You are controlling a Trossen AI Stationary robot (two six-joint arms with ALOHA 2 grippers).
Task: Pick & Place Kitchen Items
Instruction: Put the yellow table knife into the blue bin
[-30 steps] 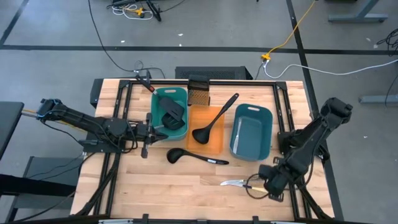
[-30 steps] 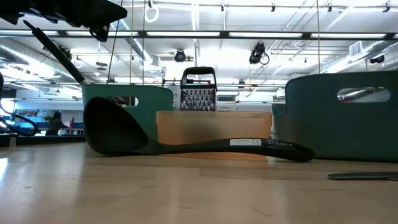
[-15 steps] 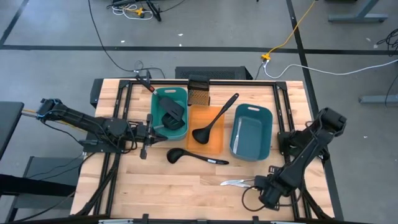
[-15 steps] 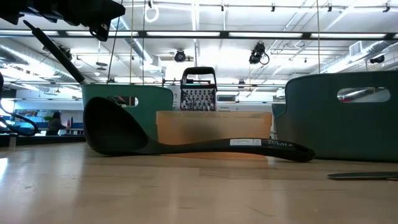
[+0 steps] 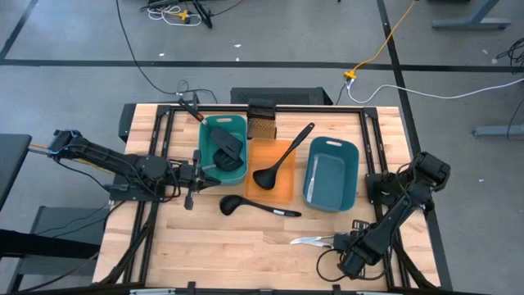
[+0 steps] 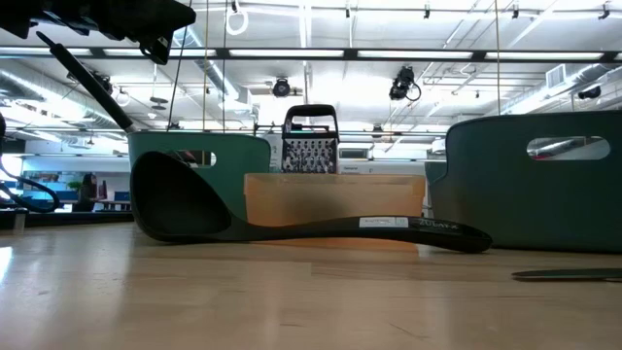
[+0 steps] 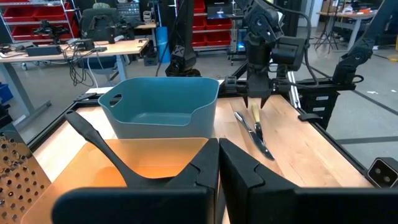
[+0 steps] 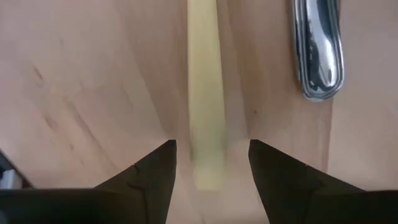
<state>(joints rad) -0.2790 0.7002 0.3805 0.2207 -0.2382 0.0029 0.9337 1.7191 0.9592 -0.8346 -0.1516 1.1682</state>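
While right tool (image 8: 211,163) gapes astride pale-yellow handle (image 8: 205,93) | silvery piece (image 8: 318,50) beside (left tool (image 7: 217,163) pinched, empty)

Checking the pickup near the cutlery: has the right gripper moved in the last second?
Yes. The right gripper slid toward the table's near edge, farther from the blue tray, open over the pale-yellow piece.

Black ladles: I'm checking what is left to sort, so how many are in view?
2. One black ladle lies across the orange tray, its handle sticking out past the rim. The other black ladle lies on the bare wooden table in front of that tray. None seems hidden.
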